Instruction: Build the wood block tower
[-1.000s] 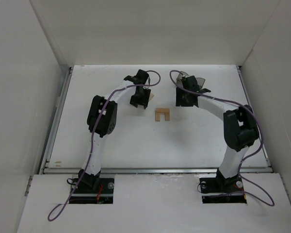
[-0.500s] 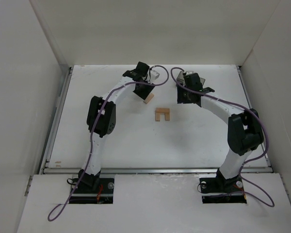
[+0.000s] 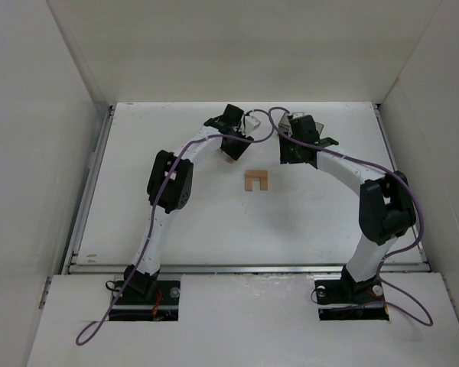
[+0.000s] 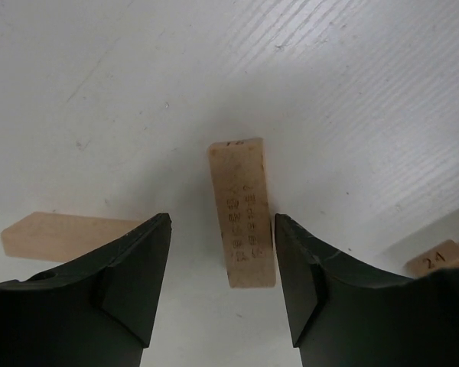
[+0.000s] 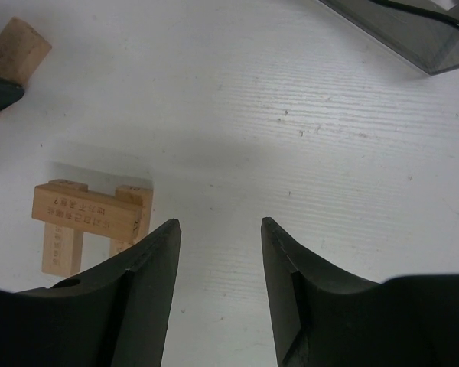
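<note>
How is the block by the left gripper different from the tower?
The block is one piece lying flat; the tower is three, one crossing two. The block lies between the left gripper's open fingers; the tower stands outside the right gripper's. Both are tan wood.

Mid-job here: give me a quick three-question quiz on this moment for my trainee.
1. True or false: the left gripper is clamped shut on the wood block lying between its jaws.
2. How many bars of the tower show in the right wrist view? A) one B) three C) six
3. Short answer: what is the right gripper holding?

Key:
1. False. The jaws stand apart, with a gap on only the left side of the block, which lies on the table.
2. B. Two bars lie side by side with one laid across them.
3. Nothing. Its jaws are open and empty.
</note>
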{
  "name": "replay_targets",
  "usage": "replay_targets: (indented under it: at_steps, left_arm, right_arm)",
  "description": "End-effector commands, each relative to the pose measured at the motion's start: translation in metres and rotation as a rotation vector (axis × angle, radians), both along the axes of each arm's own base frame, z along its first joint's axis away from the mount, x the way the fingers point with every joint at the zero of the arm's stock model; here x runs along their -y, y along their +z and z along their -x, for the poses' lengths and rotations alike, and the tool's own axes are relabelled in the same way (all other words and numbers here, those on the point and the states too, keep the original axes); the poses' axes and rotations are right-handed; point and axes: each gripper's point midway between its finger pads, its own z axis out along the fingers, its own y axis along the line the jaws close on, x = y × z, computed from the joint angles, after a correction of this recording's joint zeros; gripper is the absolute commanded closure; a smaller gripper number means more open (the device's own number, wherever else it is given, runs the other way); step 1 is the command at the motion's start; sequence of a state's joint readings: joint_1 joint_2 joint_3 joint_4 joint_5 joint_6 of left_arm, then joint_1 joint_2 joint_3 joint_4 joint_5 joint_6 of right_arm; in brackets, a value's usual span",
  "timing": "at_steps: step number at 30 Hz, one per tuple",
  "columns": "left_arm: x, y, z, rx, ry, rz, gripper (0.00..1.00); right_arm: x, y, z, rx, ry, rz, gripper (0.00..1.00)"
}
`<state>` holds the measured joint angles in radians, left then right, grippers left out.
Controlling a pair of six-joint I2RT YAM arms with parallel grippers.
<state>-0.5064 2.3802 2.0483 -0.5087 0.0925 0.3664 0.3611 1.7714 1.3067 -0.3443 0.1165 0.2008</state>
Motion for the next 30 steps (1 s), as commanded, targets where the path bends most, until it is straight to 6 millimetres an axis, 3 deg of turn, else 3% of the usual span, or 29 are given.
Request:
replay_targets:
  at_steps: [1,6,10,15,17,19,23,25,28,30]
  left_arm:
    - [0.004,0.012,-0.018,0.059,0.051,0.048,0.46]
    - [0.012,0.002,-0.010,0.008,0.017,0.074,0.45]
    - [0.013,-0.014,0.005,-0.070,-0.007,0.075,0.53]
    - [0.004,-0.029,0.024,-0.142,-0.023,0.034,0.76]
    - [-0.006,-0.030,0.021,-0.140,0.001,0.009,1.00]
    - [-0.010,-0.030,0.019,-0.131,0.027,-0.009,1.00]
    - [-0.009,0.013,0.002,-0.035,0.045,0.009,1.00]
    - [-0.010,0.045,-0.007,0.024,0.036,0.028,1.00]
    - [-0.008,0.085,-0.008,0.083,-0.010,0.051,1.00]
    - [-0.007,0.098,0.003,0.069,-0.050,0.064,1.00]
  right_arm:
    - [0.005,0.024,-0.006,0.058,-0.003,0.013,0.48]
    - [0.008,0.022,-0.007,0.054,0.005,0.037,0.48]
    - [0.009,0.021,-0.005,0.046,0.012,0.047,0.48]
    - [0.008,0.020,-0.008,0.046,0.012,0.047,0.48]
    - [0.008,0.016,-0.008,0.038,0.012,0.050,0.48]
    - [0.007,0.020,-0.010,0.048,0.019,0.053,0.48]
    - [0.004,0.021,-0.011,0.052,0.031,0.038,0.48]
    - [0.004,0.021,-0.011,0.052,0.031,0.038,0.48]
    - [0.001,0.025,-0.012,0.071,0.038,0.023,0.48]
    - [0.000,0.026,-0.009,0.072,0.054,0.021,0.48]
